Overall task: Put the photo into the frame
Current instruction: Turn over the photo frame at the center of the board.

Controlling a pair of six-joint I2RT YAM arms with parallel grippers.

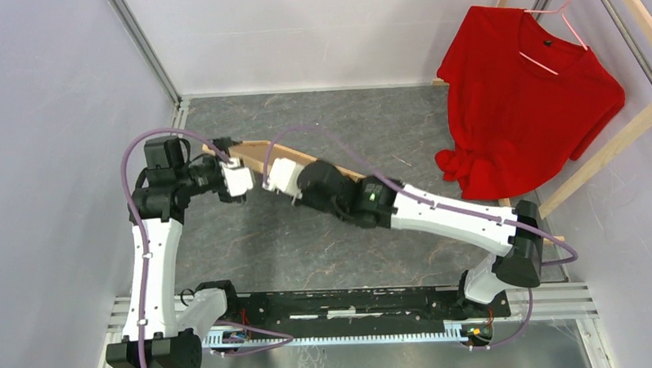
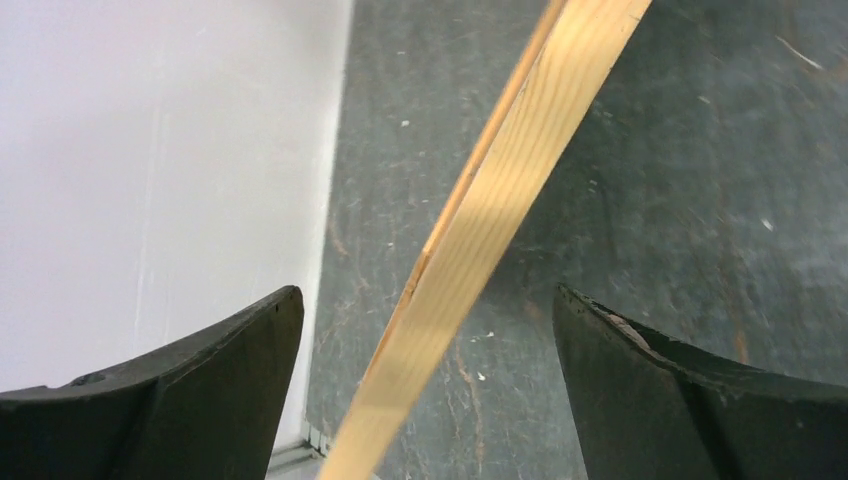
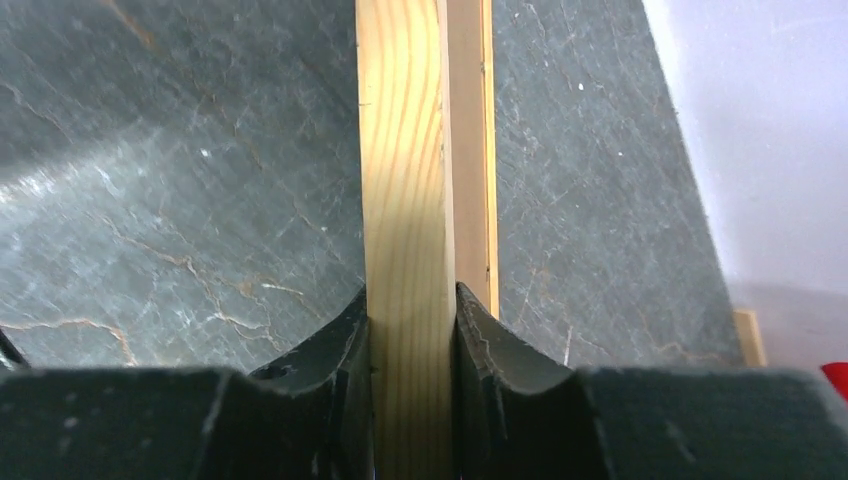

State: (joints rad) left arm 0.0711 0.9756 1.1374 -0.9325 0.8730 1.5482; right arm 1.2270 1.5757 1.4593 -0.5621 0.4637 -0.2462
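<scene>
The right gripper (image 3: 410, 305) is clamped on a rail of the frame (image 3: 400, 150), held on its edge over the middle of the table (image 1: 309, 250). The left gripper (image 2: 425, 300) is wide open around a rail and does not touch it. The photo is not visible, so I cannot tell if it is already inside.

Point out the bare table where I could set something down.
Bare tabletop lies between left arm and right arm, nearer than the frame; another bare strip runs between the frame and the back wall. The far right is crowded by the red T-shirt and its wooden rack.
</scene>
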